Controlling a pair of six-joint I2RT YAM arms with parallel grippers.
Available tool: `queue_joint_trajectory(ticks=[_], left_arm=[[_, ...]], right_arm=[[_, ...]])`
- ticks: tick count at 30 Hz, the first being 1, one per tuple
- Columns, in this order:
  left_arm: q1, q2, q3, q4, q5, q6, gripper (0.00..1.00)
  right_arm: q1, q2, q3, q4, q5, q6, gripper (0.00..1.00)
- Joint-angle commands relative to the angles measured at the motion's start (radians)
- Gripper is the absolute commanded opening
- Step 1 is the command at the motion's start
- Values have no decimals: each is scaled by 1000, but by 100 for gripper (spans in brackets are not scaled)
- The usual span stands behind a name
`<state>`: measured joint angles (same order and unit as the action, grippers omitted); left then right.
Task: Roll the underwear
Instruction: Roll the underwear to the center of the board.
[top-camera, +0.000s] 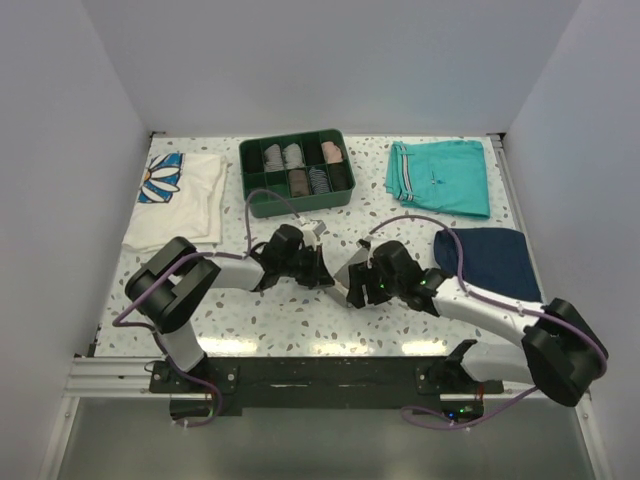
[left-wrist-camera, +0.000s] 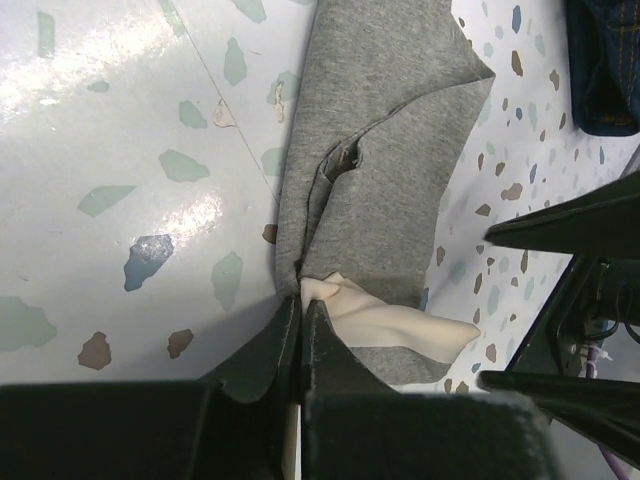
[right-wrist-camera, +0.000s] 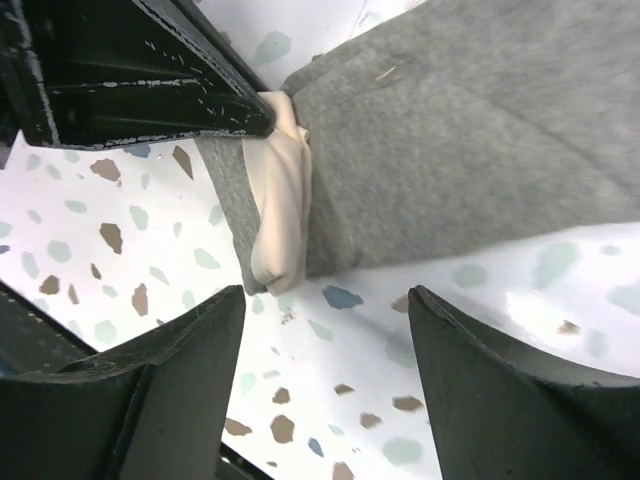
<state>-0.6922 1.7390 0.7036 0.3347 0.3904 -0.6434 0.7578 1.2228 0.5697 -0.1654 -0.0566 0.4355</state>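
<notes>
The underwear (left-wrist-camera: 380, 150) is a small grey cloth with a cream inner lining (left-wrist-camera: 375, 320), lying crumpled on the speckled table. My left gripper (left-wrist-camera: 302, 305) is shut on its near edge, pinching grey cloth and lining together. In the right wrist view the underwear (right-wrist-camera: 470, 140) lies just beyond my right gripper (right-wrist-camera: 325, 300), which is open and empty, its fingers spread over bare table just short of the cloth's edge. The left gripper's fingers (right-wrist-camera: 150, 80) show there on the cloth. In the top view both grippers, left (top-camera: 318, 268) and right (top-camera: 352, 285), meet mid-table and mostly hide the underwear.
A green divided tray (top-camera: 296, 203) with several rolled garments stands at the back centre. Teal shorts (top-camera: 440, 178) lie back right, a navy folded garment (top-camera: 490, 258) at the right, and a white daisy-print shirt (top-camera: 185, 200) at the left.
</notes>
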Motion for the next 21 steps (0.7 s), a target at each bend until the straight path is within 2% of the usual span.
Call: queue_joint_trajectory(ticks=[1,5,10,21], left_arm=[[-12,5,36,-83,-48,41,0],[-15,14,65,-124,-50,44,0],[-13,27,106,-197,-58,48,0],[-13,27,109,-201,-42,39,0]], right_arm=[[57,-66,94,-146,184,-135,71],[162,-30,153,-151,231,-204,72],[265,127,246,-152,302,-276,72],[316,265,286,-97,365,-330,72]])
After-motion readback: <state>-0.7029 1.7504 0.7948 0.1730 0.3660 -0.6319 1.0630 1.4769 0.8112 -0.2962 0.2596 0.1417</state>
